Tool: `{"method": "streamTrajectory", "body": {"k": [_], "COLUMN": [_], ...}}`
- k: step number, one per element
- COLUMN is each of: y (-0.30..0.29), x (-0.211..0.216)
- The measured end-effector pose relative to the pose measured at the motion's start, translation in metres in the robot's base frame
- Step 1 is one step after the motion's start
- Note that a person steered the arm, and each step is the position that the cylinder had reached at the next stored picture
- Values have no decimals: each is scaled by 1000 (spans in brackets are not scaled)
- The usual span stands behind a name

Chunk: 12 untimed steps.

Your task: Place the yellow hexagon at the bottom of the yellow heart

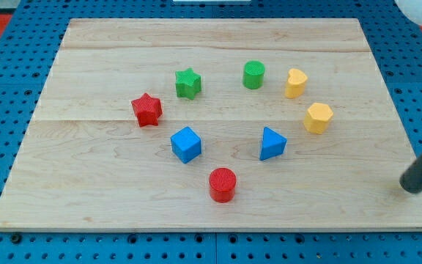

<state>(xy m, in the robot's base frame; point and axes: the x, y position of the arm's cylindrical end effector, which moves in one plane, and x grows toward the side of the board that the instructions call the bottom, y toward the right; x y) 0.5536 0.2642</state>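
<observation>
The yellow hexagon (318, 117) lies on the wooden board (108, 198) at the view's right. The yellow heart (295, 83) lies just above it and slightly to its left, with a small gap between them. My tip (412, 188) rests near the board's right edge, well to the right of and below the hexagon. It touches no block.
A green cylinder (253, 75) sits left of the heart. A green star (187, 83), a red star (146, 110), a blue cube (186, 144), a blue triangle (272, 143) and a red cylinder (223, 184) are spread across the middle.
</observation>
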Motion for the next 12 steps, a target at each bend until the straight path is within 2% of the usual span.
{"method": "streamTrajectory", "body": {"k": [1,2,4,9,11,12], "y": [-40,-58,-74,-73,-86,-87], "x": [-36,-52,-58,-69,-135,-141]}}
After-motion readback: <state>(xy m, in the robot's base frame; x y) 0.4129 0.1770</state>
